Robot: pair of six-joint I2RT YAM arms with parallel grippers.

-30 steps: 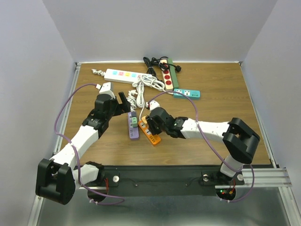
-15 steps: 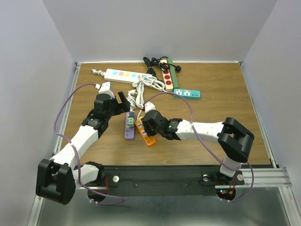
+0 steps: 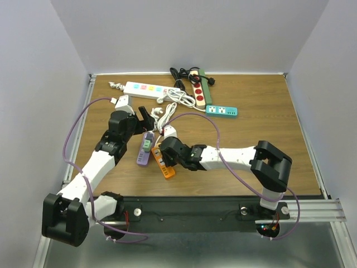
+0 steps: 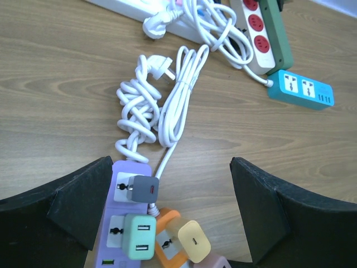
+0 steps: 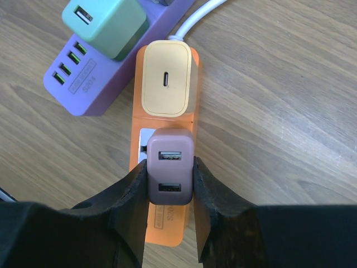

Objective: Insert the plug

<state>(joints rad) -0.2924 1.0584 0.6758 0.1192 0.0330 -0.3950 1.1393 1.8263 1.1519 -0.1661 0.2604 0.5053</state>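
2 arms share this tabletop [image 3: 262, 139], and my right is the nearer to the job. My left end effector [image 4: 170, 178] hangs spread wide over the purple strip [image 5: 83, 84], holding nothing. The orange power strip [image 5: 165, 226] lies straight under my right end effector [image 5: 170, 184], its long axis running away from me in the wrist view. I am clamped on the mauve plug [image 5: 170, 173], 1 finger on each flank, USB face up. It sits over the socket next to the yellow charger [image 5: 165, 78]. White socket face peeks out at its upper left, so I judge the push is straight down. I cannot tell if it is seated.
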